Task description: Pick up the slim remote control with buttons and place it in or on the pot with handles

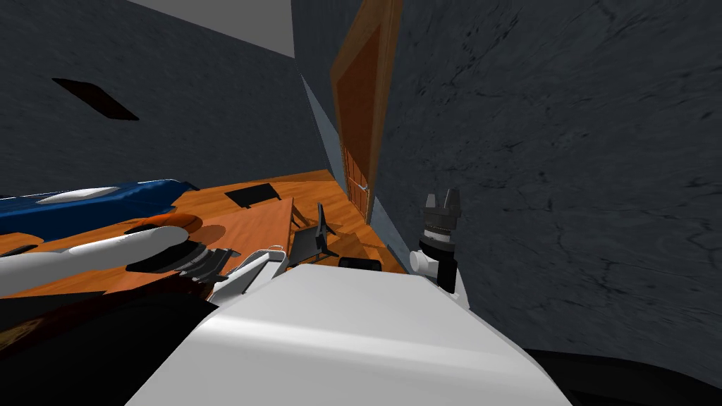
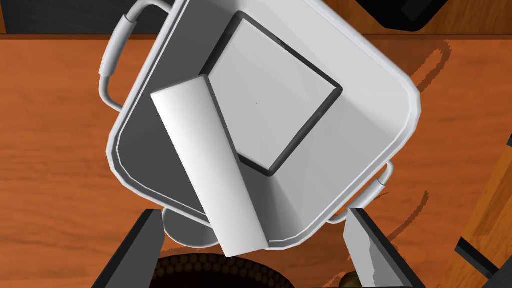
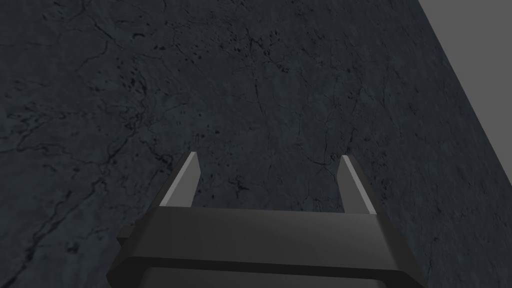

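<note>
A white, round-cornered pot (image 2: 360, 125) with two loop handles (image 2: 112, 65) stands on an orange wooden surface (image 2: 55, 165). The slim remote (image 2: 210, 165), drawn plain white, lies slanted inside it; one end rests over the rim nearest my left gripper (image 2: 255, 242). That gripper hovers right above the pot, open, its fingers (image 2: 367, 245) apart from the remote and holding nothing. In the head view the left gripper (image 1: 211, 266) is low beside the pot (image 1: 248, 273). My right gripper (image 1: 442, 199) is raised at the right by the dark wall, open and empty (image 3: 267, 182).
A small grey round thing (image 2: 184, 235) and a dark round object (image 2: 215, 272) lie just under the pot's near rim. A black object (image 2: 400, 12) sits beyond the pot. The head view shows a blue piece of furniture (image 1: 92, 203), a wooden door (image 1: 359, 106) and a dark floor mat (image 1: 250, 194).
</note>
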`<state>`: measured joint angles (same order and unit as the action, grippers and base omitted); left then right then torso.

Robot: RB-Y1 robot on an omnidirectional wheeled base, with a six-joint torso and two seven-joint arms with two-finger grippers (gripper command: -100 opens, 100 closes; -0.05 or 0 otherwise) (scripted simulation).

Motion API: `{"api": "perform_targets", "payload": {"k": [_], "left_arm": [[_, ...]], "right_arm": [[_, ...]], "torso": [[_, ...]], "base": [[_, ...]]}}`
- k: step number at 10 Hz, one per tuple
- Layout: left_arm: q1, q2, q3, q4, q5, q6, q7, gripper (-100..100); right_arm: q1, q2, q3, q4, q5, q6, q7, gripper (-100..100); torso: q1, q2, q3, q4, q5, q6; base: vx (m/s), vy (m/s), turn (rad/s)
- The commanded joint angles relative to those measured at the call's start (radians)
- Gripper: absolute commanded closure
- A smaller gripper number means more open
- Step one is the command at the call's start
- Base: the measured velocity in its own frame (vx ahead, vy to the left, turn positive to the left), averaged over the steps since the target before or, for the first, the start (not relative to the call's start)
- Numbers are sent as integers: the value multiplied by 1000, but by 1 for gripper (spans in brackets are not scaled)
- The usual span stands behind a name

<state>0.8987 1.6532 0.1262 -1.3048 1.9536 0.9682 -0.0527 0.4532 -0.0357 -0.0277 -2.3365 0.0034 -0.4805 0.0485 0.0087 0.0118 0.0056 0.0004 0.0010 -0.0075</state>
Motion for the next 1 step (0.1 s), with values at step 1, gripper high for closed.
{"api": "perform_targets", "payload": {"k": [1], "left_arm": [[0, 0, 0, 0, 0, 0, 0, 0]], "right_arm": [[0, 0, 0, 0, 0, 0, 0, 0]], "torso": [[0, 0, 0, 0, 0, 0]], "base": [[0, 0, 0]]}}
